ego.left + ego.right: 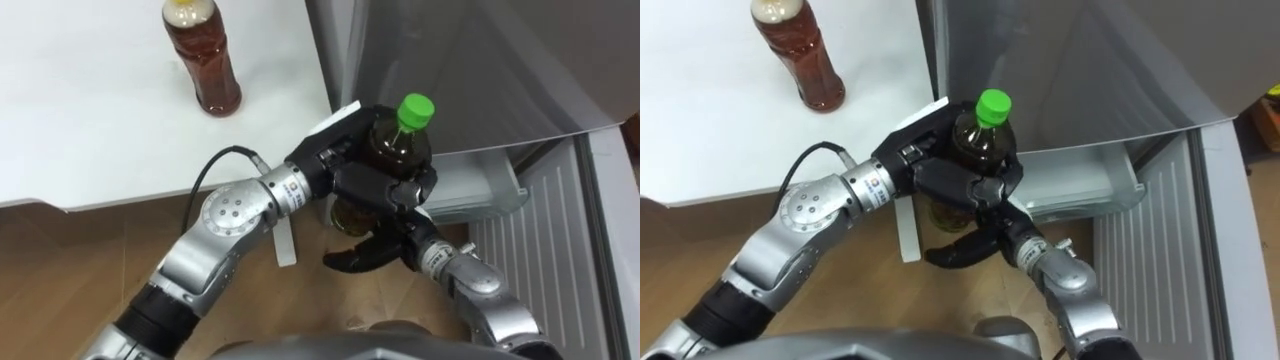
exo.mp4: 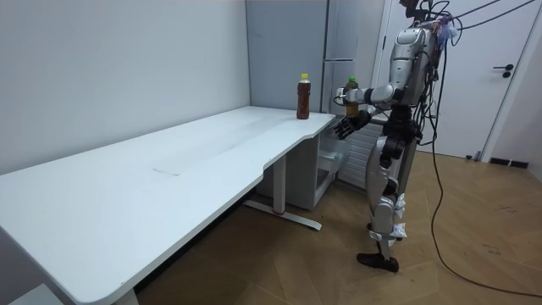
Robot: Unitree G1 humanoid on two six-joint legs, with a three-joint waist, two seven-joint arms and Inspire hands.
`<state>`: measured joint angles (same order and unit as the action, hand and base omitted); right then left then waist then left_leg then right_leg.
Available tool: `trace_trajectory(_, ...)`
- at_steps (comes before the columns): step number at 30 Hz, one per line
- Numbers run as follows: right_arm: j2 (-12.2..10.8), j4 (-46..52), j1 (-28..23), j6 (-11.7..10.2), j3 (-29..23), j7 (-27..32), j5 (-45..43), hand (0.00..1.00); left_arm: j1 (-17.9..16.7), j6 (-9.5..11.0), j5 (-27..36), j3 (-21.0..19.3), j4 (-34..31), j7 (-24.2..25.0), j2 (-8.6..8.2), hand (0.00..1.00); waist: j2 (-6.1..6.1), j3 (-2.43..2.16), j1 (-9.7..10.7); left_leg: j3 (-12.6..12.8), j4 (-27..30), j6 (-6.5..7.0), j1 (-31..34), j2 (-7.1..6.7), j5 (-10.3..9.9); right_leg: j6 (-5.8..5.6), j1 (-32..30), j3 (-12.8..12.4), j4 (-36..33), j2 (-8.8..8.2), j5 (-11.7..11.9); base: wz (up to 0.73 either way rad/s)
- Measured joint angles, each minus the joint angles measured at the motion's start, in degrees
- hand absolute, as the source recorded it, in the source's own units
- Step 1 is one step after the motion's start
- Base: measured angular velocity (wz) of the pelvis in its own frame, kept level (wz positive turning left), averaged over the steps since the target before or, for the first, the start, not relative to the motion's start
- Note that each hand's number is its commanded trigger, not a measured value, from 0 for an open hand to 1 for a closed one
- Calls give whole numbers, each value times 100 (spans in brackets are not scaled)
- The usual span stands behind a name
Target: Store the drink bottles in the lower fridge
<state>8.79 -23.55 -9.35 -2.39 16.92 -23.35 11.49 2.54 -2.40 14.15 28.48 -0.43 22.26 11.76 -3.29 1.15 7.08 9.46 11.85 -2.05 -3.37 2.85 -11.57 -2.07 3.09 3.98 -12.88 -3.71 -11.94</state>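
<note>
A green-capped bottle of dark tea (image 1: pixel 398 138) is held upright in front of the fridge, with my left hand (image 1: pixel 340 165) shut round its body. My right hand (image 1: pixel 368 252) lies just below the bottle's base, fingers relaxed and open, pointing left. A second bottle of brown tea (image 1: pixel 204 58) with a pale cap stands on the white table (image 1: pixel 90 120) near its right edge. In the room view I stand at the table's end facing the fridge, the held bottle (image 2: pixel 351 88) at chest height and the other bottle (image 2: pixel 302 96) on the table corner.
The grey upper fridge door (image 1: pixel 470 70) is closed behind the held bottle. Below it the lower fridge compartment (image 1: pixel 470 190) stands open, its white door (image 1: pixel 560 260) swung out to the right. Wooden floor lies under the table edge.
</note>
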Motion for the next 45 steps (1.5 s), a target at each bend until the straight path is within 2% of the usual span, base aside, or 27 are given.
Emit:
trace_trajectory(3,16,27,-35,-1,-7,-287,453,0,-1,14,-157,-94,45,75,24,100,-23,2,-59,5,65,0,35,9,-1,4,-12,10,14,1,27,0)
trace_trajectory(9,132,221,-52,2,31,-651,1181,0,-80,26,-392,-138,61,93,182,100,-10,-5,-193,3,130,-2,70,59,-7,33,-28,61,4,40,54,2)
trace_trajectory(12,251,296,-130,85,69,-909,1567,0,-178,28,-600,-145,65,165,187,100,21,-20,-274,-9,141,-3,75,59,-9,33,-24,62,-31,40,54,0)
trace_trajectory(19,479,270,-134,156,423,-1216,2497,0,-301,45,-684,-139,235,174,216,100,83,-27,-303,-29,168,-2,77,66,-9,34,-7,76,-78,40,78,0)
trace_trajectory(23,462,249,-130,180,440,-1253,2697,0,-301,91,-696,-134,235,177,215,100,111,-18,-321,-27,167,-2,75,70,-9,38,-8,75,-82,46,87,0)
trace_trajectory(24,461,249,-130,206,454,-1253,2807,41,-301,94,-694,-131,236,174,214,100,115,-18,-320,-27,162,-2,75,70,-8,38,-8,73,-84,47,87,0)
trace_trajectory(25,466,248,-130,235,487,-1237,2952,53,-300,102,-694,-132,236,171,214,100,115,-18,-322,-27,157,-1,74,70,-8,38,-8,67,-85,51,87,0)
trace_trajectory(26,466,248,-130,244,490,-1232,2980,100,-300,102,-694,-132,236,168,214,100,115,-18,-325,-27,156,-1,74,71,-8,38,-8,66,-85,52,87,0)
trace_trajectory(36,524,220,-122,261,602,-854,3172,100,-301,154,-679,-8,234,171,178,100,87,-4,-565,-14,164,-2,154,72,-8,37,-106,60,-77,53,87,0)
trace_trajectory(45,519,219,-87,236,664,-715,3172,100,-300,100,-458,-16,265,13,53,100,88,-11,-570,-17,199,-2,289,79,-8,39,-213,80,-86,53,88,0)
